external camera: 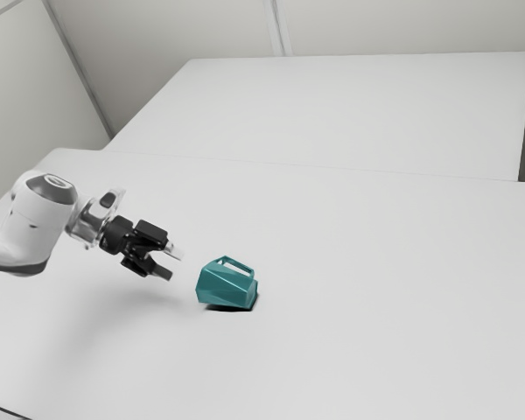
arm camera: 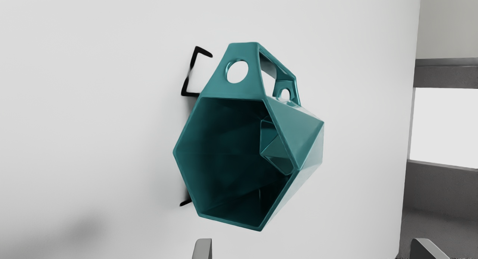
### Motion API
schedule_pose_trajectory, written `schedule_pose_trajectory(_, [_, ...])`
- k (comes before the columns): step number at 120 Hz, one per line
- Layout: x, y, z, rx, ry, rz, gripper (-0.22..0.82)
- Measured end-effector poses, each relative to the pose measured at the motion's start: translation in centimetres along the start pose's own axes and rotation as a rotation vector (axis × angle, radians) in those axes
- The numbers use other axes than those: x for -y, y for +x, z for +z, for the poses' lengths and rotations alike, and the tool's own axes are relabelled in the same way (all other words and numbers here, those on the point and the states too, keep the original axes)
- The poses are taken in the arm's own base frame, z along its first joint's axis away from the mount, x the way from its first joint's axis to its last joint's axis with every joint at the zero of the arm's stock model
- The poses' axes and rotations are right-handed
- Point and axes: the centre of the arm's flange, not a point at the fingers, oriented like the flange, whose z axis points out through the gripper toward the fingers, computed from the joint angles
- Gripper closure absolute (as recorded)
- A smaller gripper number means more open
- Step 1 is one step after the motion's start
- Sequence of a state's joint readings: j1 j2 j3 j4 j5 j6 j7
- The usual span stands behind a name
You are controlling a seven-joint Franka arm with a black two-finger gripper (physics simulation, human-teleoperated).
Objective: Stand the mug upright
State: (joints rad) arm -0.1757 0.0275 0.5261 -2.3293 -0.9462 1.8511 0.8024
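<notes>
Lying sideways: glossy, faceted teal mug (external camera: 224,287) | pincer (external camera: 170,264) spread wide, empty | white table (external camera: 385,289)

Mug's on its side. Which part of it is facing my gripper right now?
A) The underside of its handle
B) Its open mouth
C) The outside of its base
B: the wrist view, taken from the hand that carries the gripper, looks through the open mouth into the hollow of the mug.

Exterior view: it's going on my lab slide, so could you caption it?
Open pincer near a teal mug lying sideways on a table.
</notes>
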Motion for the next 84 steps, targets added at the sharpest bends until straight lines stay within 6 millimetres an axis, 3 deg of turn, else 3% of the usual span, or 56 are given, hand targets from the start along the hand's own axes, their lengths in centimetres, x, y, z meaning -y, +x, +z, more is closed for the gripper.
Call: schedule_pose_trajectory(84, [0.5,1.6,6.0,0.046,-0.078,0.124,0.06])
